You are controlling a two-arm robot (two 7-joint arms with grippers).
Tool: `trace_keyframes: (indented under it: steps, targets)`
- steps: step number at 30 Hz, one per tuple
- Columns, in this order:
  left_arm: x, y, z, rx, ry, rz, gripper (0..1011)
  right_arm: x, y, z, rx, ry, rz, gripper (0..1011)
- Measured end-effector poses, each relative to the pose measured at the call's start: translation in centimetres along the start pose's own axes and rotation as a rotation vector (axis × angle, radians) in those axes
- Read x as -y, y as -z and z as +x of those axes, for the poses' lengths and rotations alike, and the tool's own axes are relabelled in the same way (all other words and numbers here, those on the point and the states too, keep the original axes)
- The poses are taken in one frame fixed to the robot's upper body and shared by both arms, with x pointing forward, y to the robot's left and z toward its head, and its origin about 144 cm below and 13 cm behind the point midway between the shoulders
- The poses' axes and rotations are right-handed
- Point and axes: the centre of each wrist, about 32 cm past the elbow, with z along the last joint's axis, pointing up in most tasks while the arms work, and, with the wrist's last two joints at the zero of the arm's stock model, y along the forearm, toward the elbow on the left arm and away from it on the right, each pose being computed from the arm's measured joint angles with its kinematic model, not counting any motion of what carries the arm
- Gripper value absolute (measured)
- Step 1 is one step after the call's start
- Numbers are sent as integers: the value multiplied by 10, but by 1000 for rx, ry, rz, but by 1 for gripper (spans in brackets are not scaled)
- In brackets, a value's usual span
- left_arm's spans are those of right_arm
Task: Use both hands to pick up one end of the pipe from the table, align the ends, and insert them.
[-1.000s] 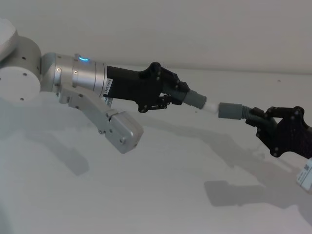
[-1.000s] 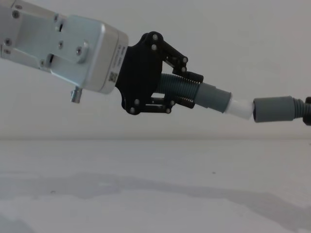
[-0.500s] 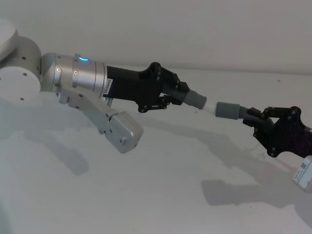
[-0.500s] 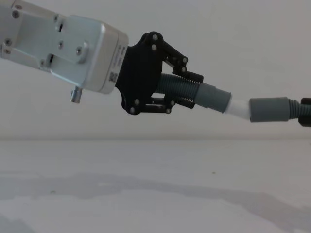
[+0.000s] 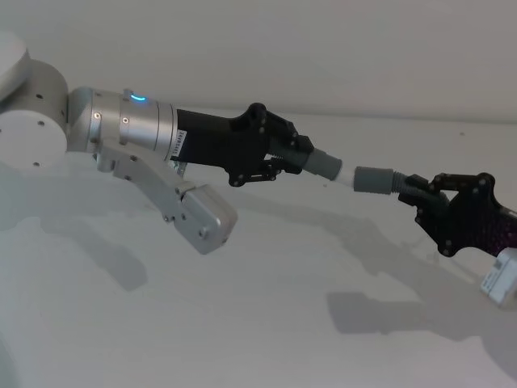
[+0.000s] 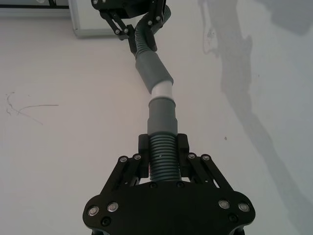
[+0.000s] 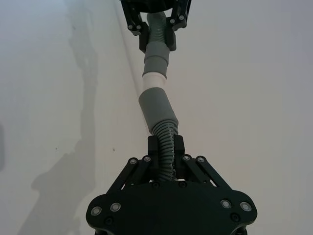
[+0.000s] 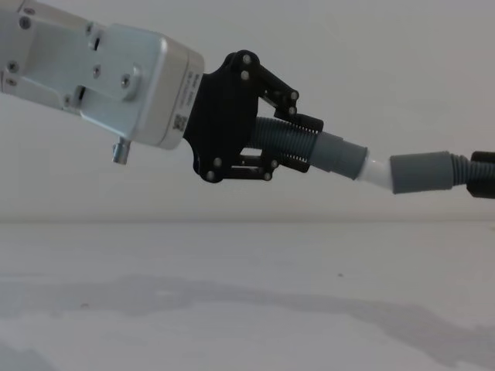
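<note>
Both pieces of the pipe are held up above the table (image 5: 242,323). My left gripper (image 5: 292,157) is shut on the ribbed middle of one piece (image 8: 282,144), whose grey cuff (image 8: 340,155) ends in a narrower white tip (image 8: 376,171). From the right, my right gripper (image 5: 417,192) is shut on the ribs of the other piece, just behind its open grey socket (image 5: 373,179). The socket's mouth (image 8: 421,172) sits over the end of the white tip, and a short white band (image 6: 161,91) still shows. The two pieces meet at a slight angle (image 7: 157,108).
The white table (image 8: 232,309) lies well below the pipe, with only faint smudges and the arms' shadows (image 5: 380,311) on it. A pale wall stands behind. The left arm's silver housing (image 5: 198,214) hangs under its wrist.
My right gripper has moved left toward the left one. The socket has closed the gap and slid onto the white tip, so less white shows. The left gripper has stayed put.
</note>
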Motion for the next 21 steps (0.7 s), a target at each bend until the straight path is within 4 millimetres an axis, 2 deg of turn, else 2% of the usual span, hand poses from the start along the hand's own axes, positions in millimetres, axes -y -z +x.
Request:
trace_keyframes:
  steps: [21]
  targets:
    - [0,0,0,0,0,0,325,-5,-3,-4,-63,47,-26,174]
